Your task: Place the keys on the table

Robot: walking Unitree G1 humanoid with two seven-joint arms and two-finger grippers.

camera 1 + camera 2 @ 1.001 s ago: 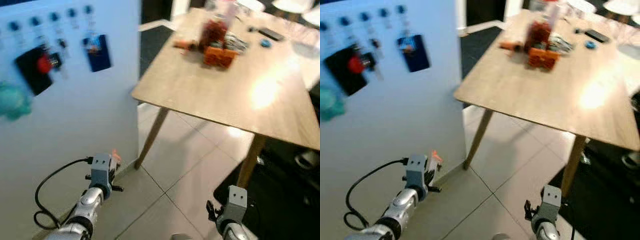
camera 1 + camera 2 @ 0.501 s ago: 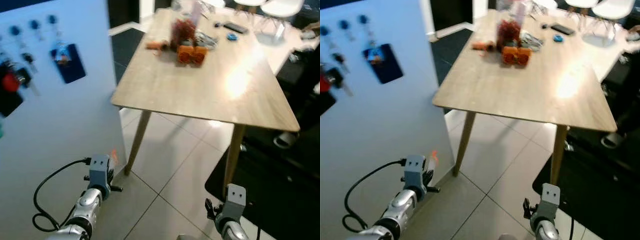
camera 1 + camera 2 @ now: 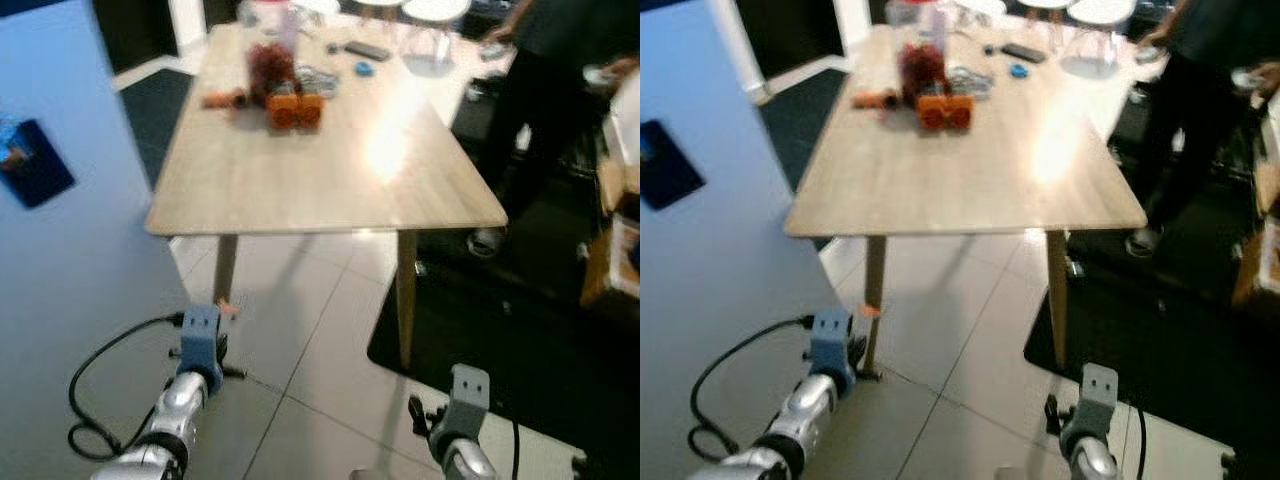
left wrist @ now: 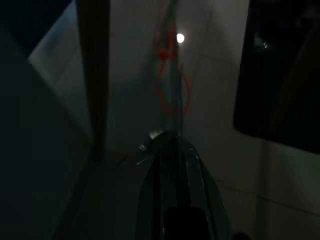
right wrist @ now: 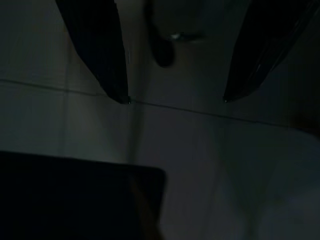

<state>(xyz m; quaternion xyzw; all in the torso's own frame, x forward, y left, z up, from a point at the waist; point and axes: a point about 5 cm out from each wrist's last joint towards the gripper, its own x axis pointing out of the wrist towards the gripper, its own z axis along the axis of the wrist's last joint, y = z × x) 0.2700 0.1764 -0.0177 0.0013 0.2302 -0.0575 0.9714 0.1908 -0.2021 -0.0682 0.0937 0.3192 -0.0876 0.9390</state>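
Left eye view: wooden table (image 3: 300, 170) at 12 o'clock; left gripper (image 4: 172, 145), low at 7 o'clock, fingers pinched together on the keys (image 4: 167, 65) with an orange cord. Right gripper (image 5: 172, 100) hangs spread and empty at 5 o'clock. Step closer, lift above the edge, release on bare wood short of the clutter (image 3: 285, 95).

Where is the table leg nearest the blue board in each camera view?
Left eye view: the table leg stands left of centre.
Right eye view: the same leg, left of centre.
Left wrist view: the dark upright post.
Right wrist view: too dark to make it out.
Shared landmark: the orange cord of the keys, held in the left tool, beside the leg.
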